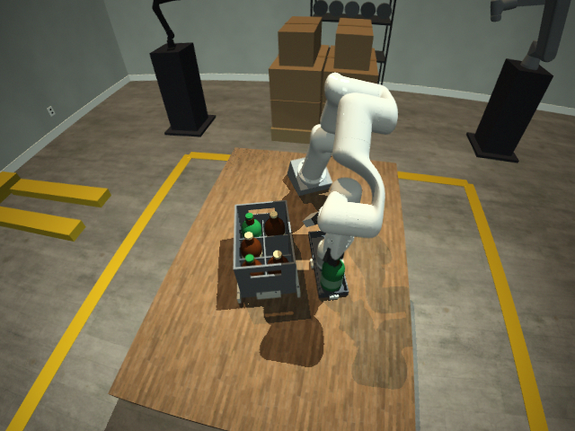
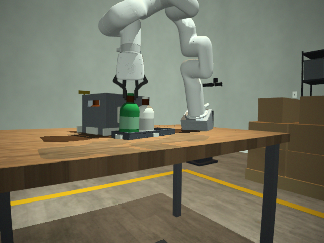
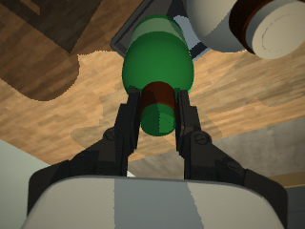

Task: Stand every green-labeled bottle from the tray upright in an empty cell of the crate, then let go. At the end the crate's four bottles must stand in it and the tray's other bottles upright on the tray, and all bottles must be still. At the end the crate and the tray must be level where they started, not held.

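With your black two-fingered claw [image 1: 332,256] [image 2: 130,98] [image 3: 158,102] closed partway on the neck of the green-labeled glass bottle [image 1: 332,274] [image 2: 129,117] [image 3: 158,62], upright in the dark shallow tray [image 1: 345,294] [image 2: 146,135] [image 3: 125,35], lift straight up, clearing the white bottle [image 1: 321,252] [image 2: 147,117] [image 3: 210,24].

The top view looks steeply down from high above the front end of the table [image 1: 223,352] [image 2: 146,157], facing the arm's base [image 1: 296,188] [image 2: 193,124], far enough off to take in the floor around it; the exterior view looks almost level from low beside the table, nearer, with the table's edge and legs across it; the wrist view looks from the gripper [image 1: 333,255] [image 2: 130,97] [image 3: 158,112] along its fingers, very close to the green bottle [image 1: 332,273] [image 2: 129,117] [image 3: 158,62]; top and exterior share the crate [image 1: 267,280] [image 2: 95,115], tray [image 1: 342,294] [image 2: 146,134] and arm, while exterior and wrist share the green bottle and the white one [image 2: 147,117] [image 3: 210,24] beside it
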You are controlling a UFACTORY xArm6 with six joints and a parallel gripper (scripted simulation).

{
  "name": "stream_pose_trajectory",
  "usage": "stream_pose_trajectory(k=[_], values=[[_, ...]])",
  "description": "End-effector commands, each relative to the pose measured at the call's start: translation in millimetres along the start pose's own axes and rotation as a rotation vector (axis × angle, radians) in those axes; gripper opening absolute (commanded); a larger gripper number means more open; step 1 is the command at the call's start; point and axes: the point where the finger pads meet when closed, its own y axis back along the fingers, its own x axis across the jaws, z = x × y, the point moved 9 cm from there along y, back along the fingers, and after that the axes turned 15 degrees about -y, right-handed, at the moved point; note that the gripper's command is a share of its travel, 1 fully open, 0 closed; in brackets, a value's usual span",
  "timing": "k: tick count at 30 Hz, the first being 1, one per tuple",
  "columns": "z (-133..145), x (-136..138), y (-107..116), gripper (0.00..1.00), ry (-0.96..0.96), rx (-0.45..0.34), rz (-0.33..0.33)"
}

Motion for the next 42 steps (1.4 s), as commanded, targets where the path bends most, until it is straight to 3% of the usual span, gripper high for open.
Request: stream_pose_trajectory(k=[1,26,42], values=[[1,0,4,0.0,0.0,-0.003,-0.002],[0,1,29,0.0,0.0,-0.003,-0.002],[0,1,34,0.0,0.0,-0.003,-0.002]])
